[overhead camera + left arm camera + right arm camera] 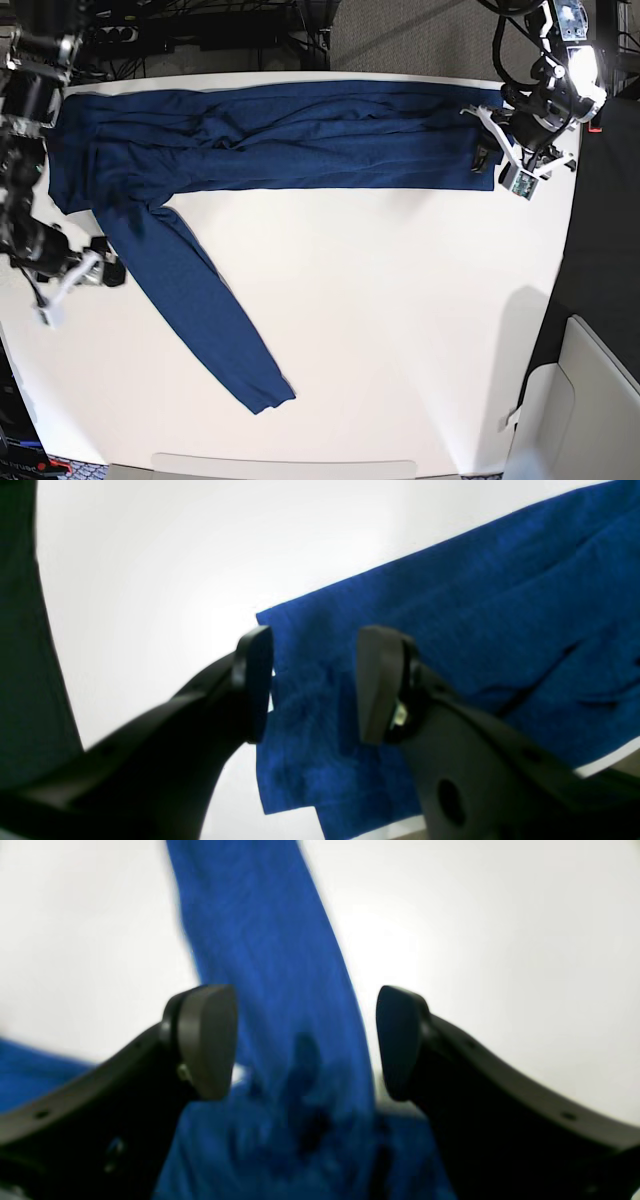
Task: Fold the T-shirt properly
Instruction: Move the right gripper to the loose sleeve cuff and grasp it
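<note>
I see T-shirt [270, 135] spread along table [400, 300] far edge, one sleeve trailing toward near side. Left gripper [315, 685] spread over hem corner, right gripper [305, 1040] spread astride sleeve, ready for pinch.

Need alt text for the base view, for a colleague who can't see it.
A navy T-shirt lies folded into a long band across the white table's far edge, one sleeve trailing diagonally toward the near side. The left claw sits open at the band's end; the right claw is beside the sleeve.
</note>
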Robot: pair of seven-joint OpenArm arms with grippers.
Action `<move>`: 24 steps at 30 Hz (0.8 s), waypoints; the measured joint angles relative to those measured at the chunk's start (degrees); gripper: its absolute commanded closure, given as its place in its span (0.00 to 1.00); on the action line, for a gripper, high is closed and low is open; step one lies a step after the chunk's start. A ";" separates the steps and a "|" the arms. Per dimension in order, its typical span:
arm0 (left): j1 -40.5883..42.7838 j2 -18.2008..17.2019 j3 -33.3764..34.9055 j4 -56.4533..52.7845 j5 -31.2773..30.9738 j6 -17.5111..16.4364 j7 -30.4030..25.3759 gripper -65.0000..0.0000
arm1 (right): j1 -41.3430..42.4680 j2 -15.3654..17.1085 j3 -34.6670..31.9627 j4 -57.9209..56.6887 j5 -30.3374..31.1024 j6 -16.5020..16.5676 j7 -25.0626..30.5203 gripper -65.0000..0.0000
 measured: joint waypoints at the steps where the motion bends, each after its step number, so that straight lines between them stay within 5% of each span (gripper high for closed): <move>1: -0.09 0.04 0.00 0.00 0.26 0.00 0.00 0.59 | 2.29 -1.86 -1.81 -1.90 -4.81 -0.09 0.02 0.34; 6: -0.07 0.17 -0.02 2.23 -0.09 -0.02 -0.20 0.59 | 10.82 -10.27 -4.04 -7.85 -22.84 -0.20 3.74 0.34; 13: 0.07 0.17 -0.17 2.14 -0.07 -0.02 -0.07 0.59 | 16.28 -14.62 -3.76 -18.95 -38.49 -0.39 13.97 0.34; 24: 0.04 0.20 -0.17 2.12 -0.04 -0.04 -0.02 0.59 | 18.45 -15.26 -4.17 -37.94 -40.89 -0.13 27.98 0.34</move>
